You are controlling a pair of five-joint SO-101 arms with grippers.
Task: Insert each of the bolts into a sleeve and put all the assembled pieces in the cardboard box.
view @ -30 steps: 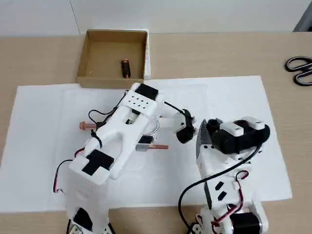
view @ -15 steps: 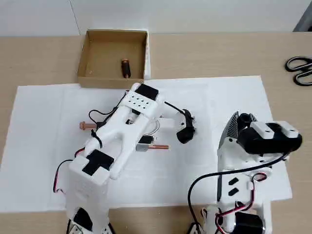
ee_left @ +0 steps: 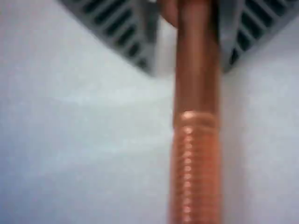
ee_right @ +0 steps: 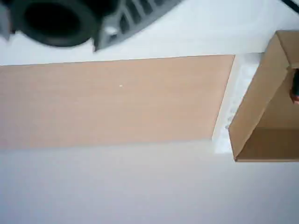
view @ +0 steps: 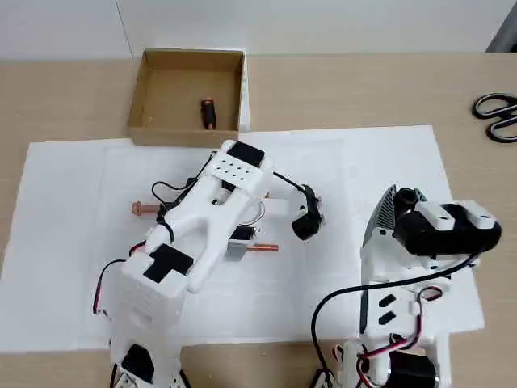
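Your left claw [view: 242, 241] is parted around a copper bolt [ee_left: 195, 140]. The threaded end sticks out past the grey jaws and lies roughly level over the white paper [view: 73, 242], near the middle of the sheet. Your right claw [view: 401, 199] pinches a black sleeve [ee_right: 53, 19], held up over the right part of the paper and well apart from the bolt; you can see its open bore in the right wrist view. A second bolt [view: 145, 208] lies flat on the paper, well to the left of the first one. The cardboard box [view: 186, 137] sits on the table [view: 363, 89] at the paper's far edge, and one assembled piece [view: 208, 113] lies on its floor, nearer the right wall. Scissors [view: 495, 117] rest on the bare table at the far right, off the paper
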